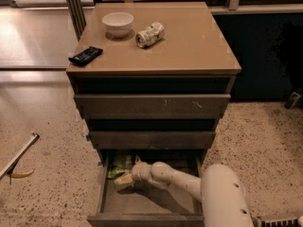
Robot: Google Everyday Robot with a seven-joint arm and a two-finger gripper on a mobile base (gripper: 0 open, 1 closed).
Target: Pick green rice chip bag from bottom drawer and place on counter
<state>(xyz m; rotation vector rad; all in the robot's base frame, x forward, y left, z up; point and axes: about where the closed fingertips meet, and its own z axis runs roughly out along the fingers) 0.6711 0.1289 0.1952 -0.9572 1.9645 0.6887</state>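
Status: early stage, by my reading. Bottom drawer (pixel 142 205): one, pulled open, so the access step is done. Green bag (pixel 119 163): one, crumpled, lying in the back left corner of that drawer, not lifted. Hand (pixel 124 178): one, down inside the drawer at the end of the white arm (pixel 175 176), right at the front edge of the bag and seemingly touching it. It is apart, not clamped on the bag. Left to do, as judged: secure the grip, raise the bag clear of the drawer and past the fronts above, then set it on the counter (pixel 194 46). None of that shows as complete; no green bag lies on the counter. Counts follow. Drawers: three, namely the top drawer (pixel 151 105) and middle drawer (pixel 151 138), both shut or nearly so, and the lowest, open. On the counter: one white bowl (pixel 118 21) at the back left; one crushed can (pixel 150 34) on its side, just to the right of the bowl; one flat black packet (pixel 85 55) near the left edge. That makes three items. On the floor left of the cabinet: one pale rod (pixel 19 154) and one small yellow curved piece (pixel 21 175) beside it.
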